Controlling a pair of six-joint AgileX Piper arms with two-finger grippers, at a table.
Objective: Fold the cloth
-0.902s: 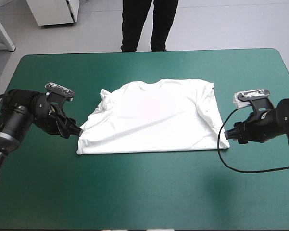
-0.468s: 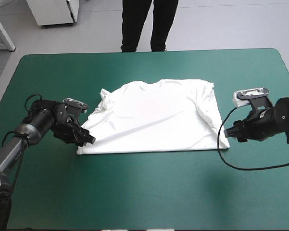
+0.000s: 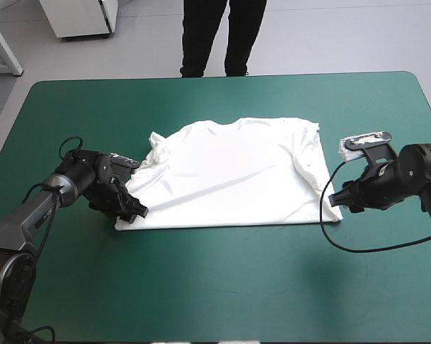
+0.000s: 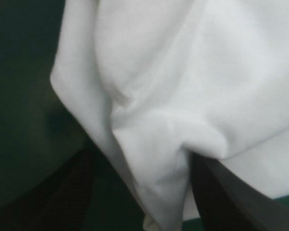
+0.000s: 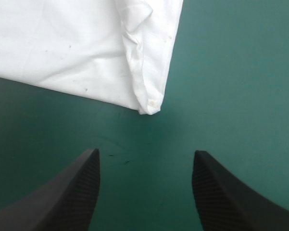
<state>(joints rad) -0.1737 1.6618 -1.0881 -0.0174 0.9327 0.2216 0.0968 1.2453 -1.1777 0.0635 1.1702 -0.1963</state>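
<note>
T-shirt [image 3: 229, 175] lies white and spread flat on the teal-green cover [image 3: 215, 287], in the middle of the table. The left gripper [image 4: 139, 156] sits at its near left corner, with its black fingers [image 4: 72, 192] standing apart and a bunched fold of the hem between them. The right gripper [image 5: 145, 152] hangs high over the cover, fingers wide apart. The shirt's near right corner lies just ahead of the gap, untouched.
</note>
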